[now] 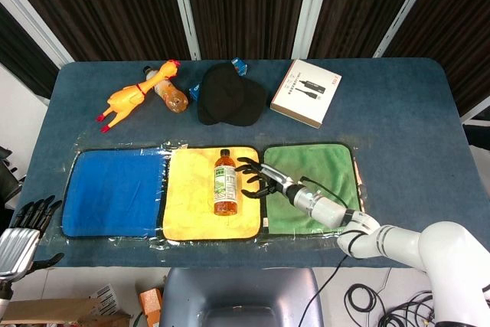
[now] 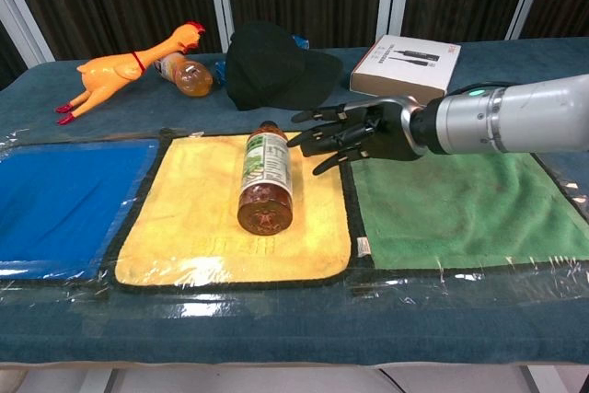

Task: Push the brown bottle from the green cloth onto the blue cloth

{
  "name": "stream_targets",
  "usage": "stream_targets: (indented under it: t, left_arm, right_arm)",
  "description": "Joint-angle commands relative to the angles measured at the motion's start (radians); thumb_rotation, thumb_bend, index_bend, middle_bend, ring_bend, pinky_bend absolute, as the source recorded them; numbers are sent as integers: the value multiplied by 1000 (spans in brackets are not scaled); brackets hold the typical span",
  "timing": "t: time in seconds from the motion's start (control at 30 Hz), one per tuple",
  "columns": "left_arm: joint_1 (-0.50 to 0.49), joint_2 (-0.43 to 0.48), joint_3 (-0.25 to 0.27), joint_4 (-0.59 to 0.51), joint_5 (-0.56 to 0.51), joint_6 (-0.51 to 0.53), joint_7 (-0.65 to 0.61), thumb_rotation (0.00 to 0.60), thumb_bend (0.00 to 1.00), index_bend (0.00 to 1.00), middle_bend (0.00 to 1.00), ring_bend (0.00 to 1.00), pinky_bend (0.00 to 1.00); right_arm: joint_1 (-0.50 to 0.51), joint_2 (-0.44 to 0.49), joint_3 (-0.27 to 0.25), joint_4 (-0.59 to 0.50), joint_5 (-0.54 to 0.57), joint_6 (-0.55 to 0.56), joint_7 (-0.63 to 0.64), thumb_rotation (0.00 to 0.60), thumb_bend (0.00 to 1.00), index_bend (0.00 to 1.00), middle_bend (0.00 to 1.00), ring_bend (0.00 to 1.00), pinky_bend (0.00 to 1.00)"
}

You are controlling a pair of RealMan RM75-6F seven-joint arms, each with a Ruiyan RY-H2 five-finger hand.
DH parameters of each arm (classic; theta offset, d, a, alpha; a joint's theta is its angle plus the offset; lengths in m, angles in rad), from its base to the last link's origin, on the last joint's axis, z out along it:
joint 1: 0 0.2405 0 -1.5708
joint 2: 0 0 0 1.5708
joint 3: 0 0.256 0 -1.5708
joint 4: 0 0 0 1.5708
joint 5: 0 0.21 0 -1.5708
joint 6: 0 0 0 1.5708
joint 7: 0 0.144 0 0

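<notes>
The brown bottle (image 1: 224, 183) (image 2: 263, 181) lies on its side on the yellow cloth (image 1: 191, 201) (image 2: 198, 218), cap pointing to the far side. My right hand (image 1: 256, 179) (image 2: 354, 132) is open, fingers spread and stretched leftward, just right of the bottle with its fingertips close to the bottle's side. The green cloth (image 1: 321, 170) (image 2: 460, 213) lies bare to the right, the blue cloth (image 1: 111, 193) (image 2: 64, 195) to the left. My left hand (image 1: 27, 227) hangs open off the table's near left corner.
Along the far side lie a rubber chicken (image 1: 130, 97) (image 2: 115, 71), a second bottle (image 1: 170, 96) (image 2: 184, 75), a black cap (image 1: 230, 96) (image 2: 276, 66) and a white box (image 1: 306, 91) (image 2: 409, 63). Clear plastic tape runs along the edges of the three cloths.
</notes>
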Motion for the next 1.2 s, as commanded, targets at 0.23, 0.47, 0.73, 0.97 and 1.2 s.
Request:
stream_targets:
  t: [0.23, 0.47, 0.73, 0.97, 1.2]
  left_arm:
    - [11, 9, -2, 1, -3, 15, -8, 600, 32, 0, 0, 0, 83]
    - [14, 14, -3, 6, -5, 15, -19, 600, 32, 0, 0, 0, 83]
    - [23, 20, -4, 7, -12, 18, -22, 600, 32, 0, 0, 0, 83]
    - [30, 26, -8, 8, -18, 24, -31, 600, 32, 0, 0, 0, 83]
    - [33, 31, -12, 12, -29, 19, -43, 600, 32, 0, 0, 0, 83]
  right_arm:
    - [29, -68, 63, 6, 57, -62, -101, 600, 321, 0, 140, 81, 194]
    - [49, -119, 121, 30, 105, -95, -168, 600, 321, 0, 140, 80, 192]
    - [98, -210, 197, 96, 187, -152, -291, 600, 321, 0, 139, 80, 168]
    - [139, -282, 251, 141, 258, -179, -414, 600, 321, 0, 139, 80, 162]
    - [179, -339, 304, 176, 326, -191, -519, 600, 321, 0, 134, 81, 158]
